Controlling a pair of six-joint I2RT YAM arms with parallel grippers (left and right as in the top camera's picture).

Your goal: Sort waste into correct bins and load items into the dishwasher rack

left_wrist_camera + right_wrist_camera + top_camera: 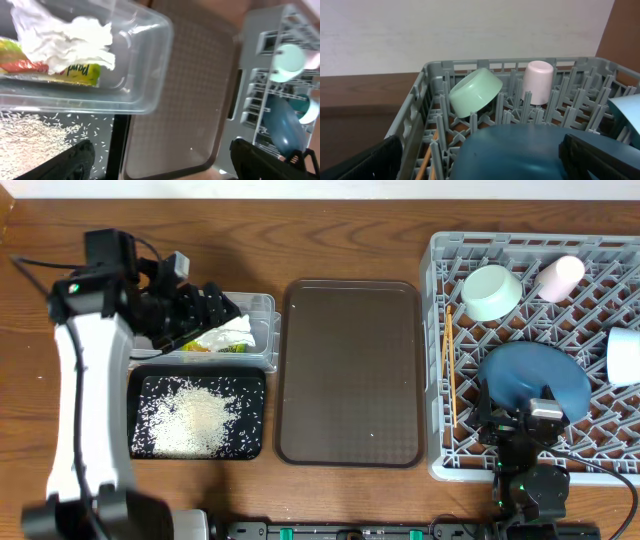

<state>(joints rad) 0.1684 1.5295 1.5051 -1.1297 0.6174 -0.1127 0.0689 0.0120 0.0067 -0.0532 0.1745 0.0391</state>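
Note:
In the clear tub (262, 307) lie a crumpled white tissue (65, 37) and a yellow-green wrapper (75, 72). My left gripper (222, 310) hovers open over that tub, nothing between its fingers (75, 162). White rice grains (195, 418) cover the black tray (140, 385). The grey rack (437, 330) holds a mint bowl (492, 292), a pink cup (558, 277), a white cup (622, 355), chopsticks (450, 365) and a blue plate (530, 375). Open at the rack's near edge is my right gripper (525, 420), its fingers at the near edge of the blue plate (520, 150), not closed on it.
A large brown serving tray (350, 370) lies bare between the bins and the rack. The left arm (85, 380) stretches along the table's left side. Wood tabletop (350, 230) shows behind the trays.

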